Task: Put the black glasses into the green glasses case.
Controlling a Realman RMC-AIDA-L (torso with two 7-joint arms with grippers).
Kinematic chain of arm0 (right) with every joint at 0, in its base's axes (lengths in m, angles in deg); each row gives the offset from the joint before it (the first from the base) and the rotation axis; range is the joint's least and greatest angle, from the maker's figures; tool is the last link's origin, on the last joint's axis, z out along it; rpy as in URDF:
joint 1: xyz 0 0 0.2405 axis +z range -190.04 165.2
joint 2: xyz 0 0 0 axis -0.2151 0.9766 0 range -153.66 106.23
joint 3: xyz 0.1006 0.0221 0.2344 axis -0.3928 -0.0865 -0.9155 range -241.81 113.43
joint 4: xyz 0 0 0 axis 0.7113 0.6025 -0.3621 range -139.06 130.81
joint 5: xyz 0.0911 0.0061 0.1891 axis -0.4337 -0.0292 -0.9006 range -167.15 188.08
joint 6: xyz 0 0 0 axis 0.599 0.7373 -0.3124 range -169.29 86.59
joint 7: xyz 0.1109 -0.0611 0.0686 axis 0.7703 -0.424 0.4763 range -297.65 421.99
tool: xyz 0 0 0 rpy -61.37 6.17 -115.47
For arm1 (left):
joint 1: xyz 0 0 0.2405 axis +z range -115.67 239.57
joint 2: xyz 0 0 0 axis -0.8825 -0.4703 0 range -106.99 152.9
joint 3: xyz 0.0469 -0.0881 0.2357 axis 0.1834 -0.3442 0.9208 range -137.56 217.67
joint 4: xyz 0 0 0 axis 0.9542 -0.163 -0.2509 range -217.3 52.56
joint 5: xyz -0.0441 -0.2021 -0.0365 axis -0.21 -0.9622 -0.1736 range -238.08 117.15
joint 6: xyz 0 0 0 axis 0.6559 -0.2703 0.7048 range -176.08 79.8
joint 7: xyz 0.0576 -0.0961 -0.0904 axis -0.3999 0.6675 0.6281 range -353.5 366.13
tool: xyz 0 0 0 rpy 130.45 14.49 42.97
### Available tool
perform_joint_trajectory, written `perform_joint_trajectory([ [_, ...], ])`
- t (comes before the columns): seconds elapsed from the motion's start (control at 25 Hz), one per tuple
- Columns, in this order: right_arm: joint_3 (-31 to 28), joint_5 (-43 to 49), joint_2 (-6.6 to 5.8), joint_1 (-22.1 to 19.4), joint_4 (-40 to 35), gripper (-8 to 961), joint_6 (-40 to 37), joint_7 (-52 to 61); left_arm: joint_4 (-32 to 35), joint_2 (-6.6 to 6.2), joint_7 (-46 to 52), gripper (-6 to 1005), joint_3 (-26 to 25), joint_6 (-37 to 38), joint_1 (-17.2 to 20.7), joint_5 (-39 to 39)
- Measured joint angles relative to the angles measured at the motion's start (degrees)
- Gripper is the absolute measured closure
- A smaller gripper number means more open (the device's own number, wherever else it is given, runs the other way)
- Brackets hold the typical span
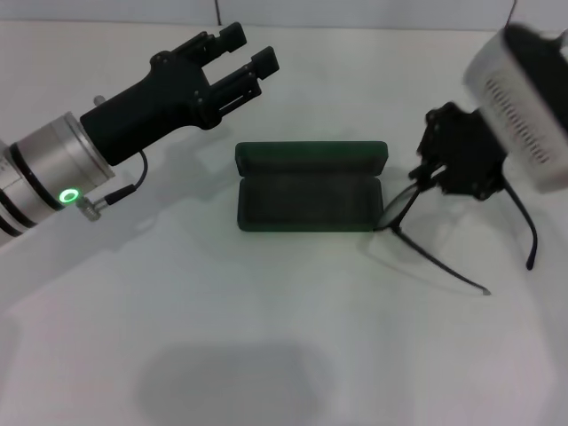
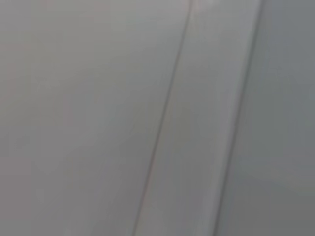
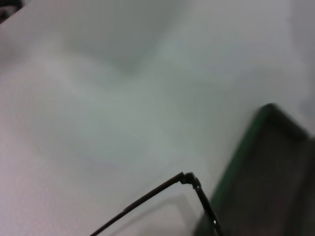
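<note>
The green glasses case (image 1: 311, 202) lies open in the middle of the white table, lid raised toward the far side, dark lining showing. My right gripper (image 1: 426, 174) is just right of the case and shut on the front of the black glasses (image 1: 401, 211). The glasses hang tilted, their lenses next to the case's right end, and the temple arms trail toward the near right. In the right wrist view a corner of the glasses frame (image 3: 191, 180) shows beside the case's edge (image 3: 246, 147). My left gripper (image 1: 241, 53) is open and empty, held up left of and beyond the case.
The white table (image 1: 284, 355) spreads around the case. The left wrist view shows only a pale blurred surface with a seam. A wall edge runs along the far side of the table.
</note>
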Motion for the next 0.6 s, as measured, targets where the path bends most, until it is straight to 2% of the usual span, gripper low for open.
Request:
perform_joint_trajectory([
  [0.2, -10.04, -7.48, 0.13, -3.99, -4.43, 856, -4.44, -0.01, -0.17, -0.04, -1.69, 335, 0.0, 6.14, 0.01, 0.68],
  [0.32, -14.33, -15.1, 0.37, -8.8, -4.55, 859, -1.23, -0.02, -0.07, -0.05, -2.7, 336, 0.0, 9.61, -0.3, 1.54],
  [0.4, -16.21, -22.53, 0.49, -12.83, -2.68, 859, 3.85, -0.22, 0.01, -0.13, -2.86, 336, 0.0, 10.88, -0.39, 1.67],
  [0.48, -16.62, -25.64, 0.47, -13.99, -1.51, 859, 5.48, -0.31, -0.11, -0.25, -2.72, 337, 0.0, 11.34, -0.48, 1.67],
  [0.52, -17.27, -34.54, 0.44, -16.59, 2.68, 860, 9.15, -0.66, -0.19, -0.28, -2.57, 337, 0.0, 11.42, -0.62, 1.67],
  [0.6, -17.43, -43.96, 0.36, -18.14, 8.36, 860, 12.65, -1.41, -0.21, -0.33, -2.35, 338, 0.0, 11.42, -1.07, 1.75],
])
